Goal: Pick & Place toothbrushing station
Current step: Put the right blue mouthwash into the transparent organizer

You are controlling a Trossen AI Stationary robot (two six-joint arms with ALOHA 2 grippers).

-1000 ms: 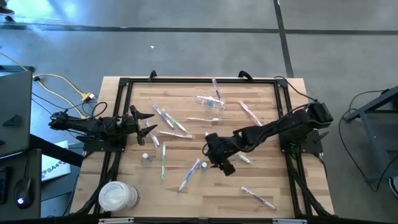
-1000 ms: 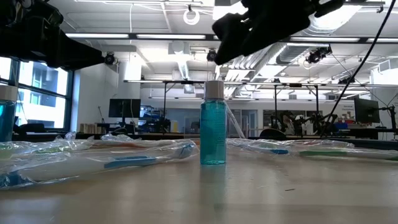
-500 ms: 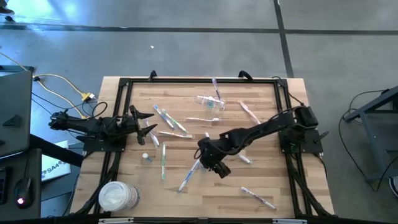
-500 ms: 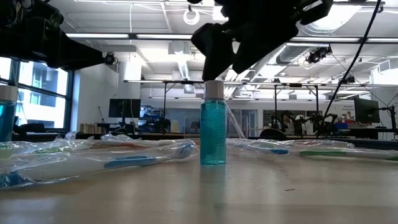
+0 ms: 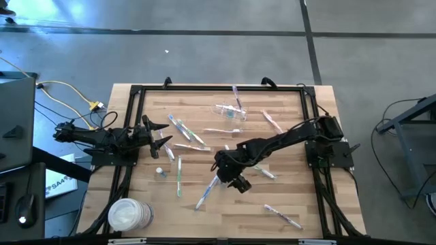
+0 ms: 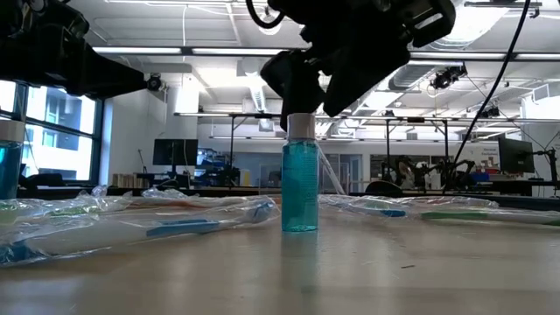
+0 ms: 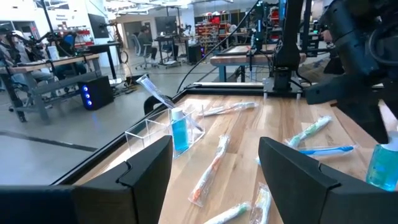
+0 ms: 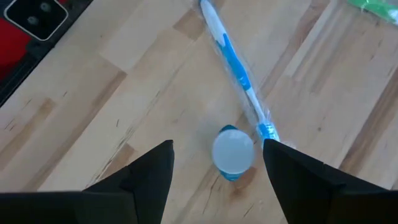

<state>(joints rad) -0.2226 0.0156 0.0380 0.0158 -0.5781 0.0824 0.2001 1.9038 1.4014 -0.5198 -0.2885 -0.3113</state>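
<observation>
A small bottle of blue liquid with a white cap (image 8: 233, 151) stands upright on the wooden table; it also shows in the low view (image 6: 300, 179). My right gripper (image 5: 228, 175) is open and hovers just above it, fingers pointing down on either side of the cap without touching. A wrapped blue toothbrush (image 8: 235, 71) lies beside the bottle. My left gripper (image 5: 165, 138) is open and empty at the table's left. A clear rack stands upright at the far middle, with another blue bottle (image 7: 180, 129) in it. Wrapped toothbrushes lie scattered about.
A second blue bottle (image 5: 159, 173) stands near the left arm. A round white tub sits at the near left corner. A wrapped toothbrush (image 5: 283, 216) lies near the front right. A black frame (image 5: 218, 88) runs around the table.
My right gripper has moved toward the table's left and come down, from beside the blue bottle to right over its white cap. It has stayed open. The bottle and toothbrushes have not moved.
</observation>
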